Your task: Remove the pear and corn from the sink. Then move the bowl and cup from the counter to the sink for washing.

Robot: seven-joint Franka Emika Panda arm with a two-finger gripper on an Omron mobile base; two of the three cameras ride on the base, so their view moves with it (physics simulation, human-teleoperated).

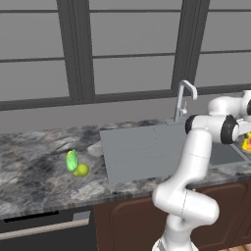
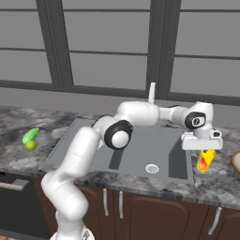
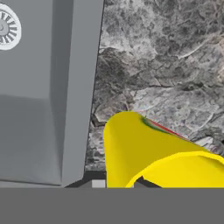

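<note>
Yellow cup clamped in the pincer, just beside the sink edge.

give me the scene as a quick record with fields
pear: on counter left of sink, touching corn
corn: on counter beside pear
cup: on counter right of sink, in gripper
gripper: shut on cup
bowl: at right edge, on counter, part cut off
sink: drain bare
</note>
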